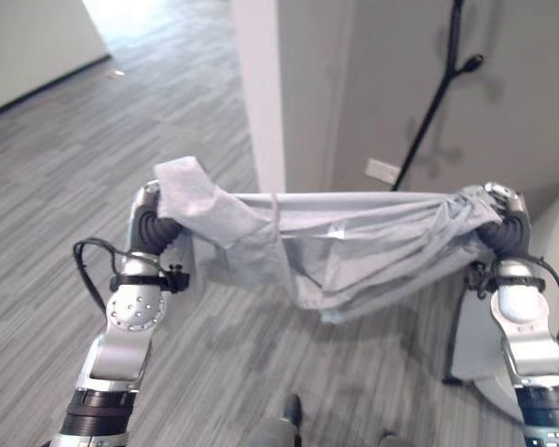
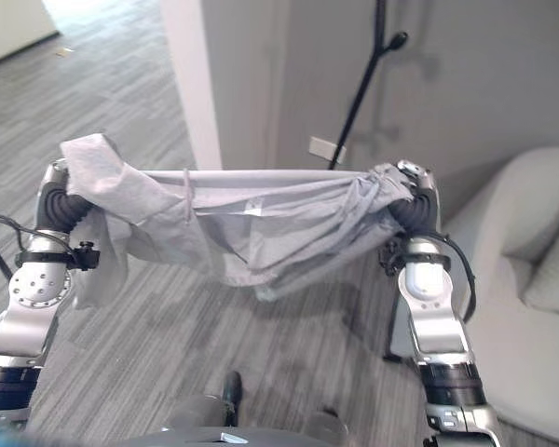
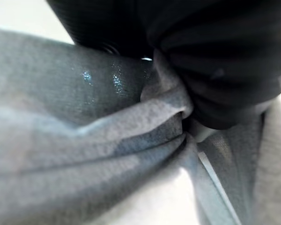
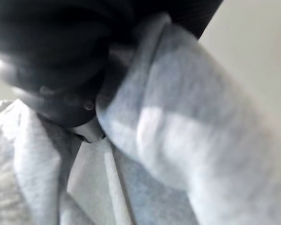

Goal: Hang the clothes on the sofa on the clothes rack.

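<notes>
We had the grey garment (image 1: 345,251) off the sofa (image 2: 540,279), stretched between left hand (image 1: 149,200) and right hand (image 1: 498,209); finger grip hidden under cloth; rack (image 1: 438,98) hanging remained.

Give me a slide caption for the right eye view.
Both hands, left hand and right hand, hold a grey garment stretched between them beside a sofa.
</notes>
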Available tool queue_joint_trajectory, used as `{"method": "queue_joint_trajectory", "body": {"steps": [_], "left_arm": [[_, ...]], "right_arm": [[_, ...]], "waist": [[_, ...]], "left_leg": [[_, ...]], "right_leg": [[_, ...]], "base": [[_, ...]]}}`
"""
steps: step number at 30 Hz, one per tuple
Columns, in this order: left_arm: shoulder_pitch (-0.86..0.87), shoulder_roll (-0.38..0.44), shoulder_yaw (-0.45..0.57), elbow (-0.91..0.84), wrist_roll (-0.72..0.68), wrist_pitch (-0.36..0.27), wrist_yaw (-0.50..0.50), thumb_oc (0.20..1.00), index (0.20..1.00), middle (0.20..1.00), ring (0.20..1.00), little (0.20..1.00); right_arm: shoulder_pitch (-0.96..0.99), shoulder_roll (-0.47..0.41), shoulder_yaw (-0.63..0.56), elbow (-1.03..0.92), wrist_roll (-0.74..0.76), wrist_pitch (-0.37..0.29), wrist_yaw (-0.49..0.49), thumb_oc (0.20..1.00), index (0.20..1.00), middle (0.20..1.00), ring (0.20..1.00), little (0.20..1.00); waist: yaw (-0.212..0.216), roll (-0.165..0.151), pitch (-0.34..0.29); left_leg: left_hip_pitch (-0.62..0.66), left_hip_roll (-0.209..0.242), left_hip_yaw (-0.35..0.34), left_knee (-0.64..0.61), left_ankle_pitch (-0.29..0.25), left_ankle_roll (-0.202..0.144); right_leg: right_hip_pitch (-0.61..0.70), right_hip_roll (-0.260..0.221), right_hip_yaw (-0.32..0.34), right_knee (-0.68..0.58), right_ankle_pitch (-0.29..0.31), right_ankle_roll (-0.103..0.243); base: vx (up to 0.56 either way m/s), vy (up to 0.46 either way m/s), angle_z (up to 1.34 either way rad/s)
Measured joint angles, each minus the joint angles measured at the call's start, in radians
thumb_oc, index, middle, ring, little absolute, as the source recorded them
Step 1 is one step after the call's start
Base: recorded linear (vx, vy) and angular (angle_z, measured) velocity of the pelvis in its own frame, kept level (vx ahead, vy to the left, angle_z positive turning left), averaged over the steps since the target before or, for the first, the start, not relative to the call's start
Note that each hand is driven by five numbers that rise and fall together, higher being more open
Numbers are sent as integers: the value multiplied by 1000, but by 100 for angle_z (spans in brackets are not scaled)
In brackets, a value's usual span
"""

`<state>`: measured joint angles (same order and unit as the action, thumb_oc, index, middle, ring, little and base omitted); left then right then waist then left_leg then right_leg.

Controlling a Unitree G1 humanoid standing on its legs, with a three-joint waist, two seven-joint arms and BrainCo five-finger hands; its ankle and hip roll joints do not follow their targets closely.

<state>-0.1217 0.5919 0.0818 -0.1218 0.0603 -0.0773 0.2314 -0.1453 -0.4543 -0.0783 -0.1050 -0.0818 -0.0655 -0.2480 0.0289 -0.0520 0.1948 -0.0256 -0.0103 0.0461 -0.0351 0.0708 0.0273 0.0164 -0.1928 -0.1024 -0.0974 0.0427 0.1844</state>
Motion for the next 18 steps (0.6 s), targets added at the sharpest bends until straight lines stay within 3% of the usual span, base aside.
{"method": "queue_joint_trajectory", "body": {"steps": [1,2,3,5,8,18], "left_arm": [[0,-12,0,0,1,0,0,200,200,200,200,200],[8,-26,0,0,1,0,0,200,200,200,200,200],[51,-68,1,-14,1,0,-1,200,200,200,200,200],[64,-74,0,-26,1,0,-3,200,200,200,200,200],[64,-74,3,-36,1,0,-3,200,200,200,200,200],[-3,-54,-2,-37,2,0,-3,200,200,200,200,200]], "right_arm": [[8,-2,0,-1,1,0,-1,200,200,200,200,200],[10,-2,0,3,1,0,-1,200,200,200,200,200],[13,-5,-1,7,2,1,0,200,200,200,200,200],[14,-16,-1,7,3,1,0,200,200,200,200,200],[15,-40,-7,6,3,1,0,200,200,200,200,200],[-2,-96,-14,41,17,-6,4,200,200,200,200,200]], "waist": [[-9,-14,-2],[-5,-28,-7],[9,2,-23],[12,17,-33],[14,21,-36],[1,10,-48]], "left_leg": [[6,-14,-12,-4,1,-7],[24,-28,-16,-18,2,-18],[53,-2,-20,-44,4,-40],[65,20,-35,-56,9,-54],[75,53,-51,-56,11,-68],[77,98,-86,-56,13,-112]], "right_leg": [[7,18,42,-7,16,-8],[17,20,72,-7,76,-27],[35,46,68,-7,73,-41],[49,68,48,-7,68,-50],[65,100,26,-7,58,-64],[81,147,-1,-7,40,-92]], "base": [[138,-70,78],[134,-115,32],[102,-126,17],[26,-108,18],[30,-100,13],[-39,-136,6]]}}
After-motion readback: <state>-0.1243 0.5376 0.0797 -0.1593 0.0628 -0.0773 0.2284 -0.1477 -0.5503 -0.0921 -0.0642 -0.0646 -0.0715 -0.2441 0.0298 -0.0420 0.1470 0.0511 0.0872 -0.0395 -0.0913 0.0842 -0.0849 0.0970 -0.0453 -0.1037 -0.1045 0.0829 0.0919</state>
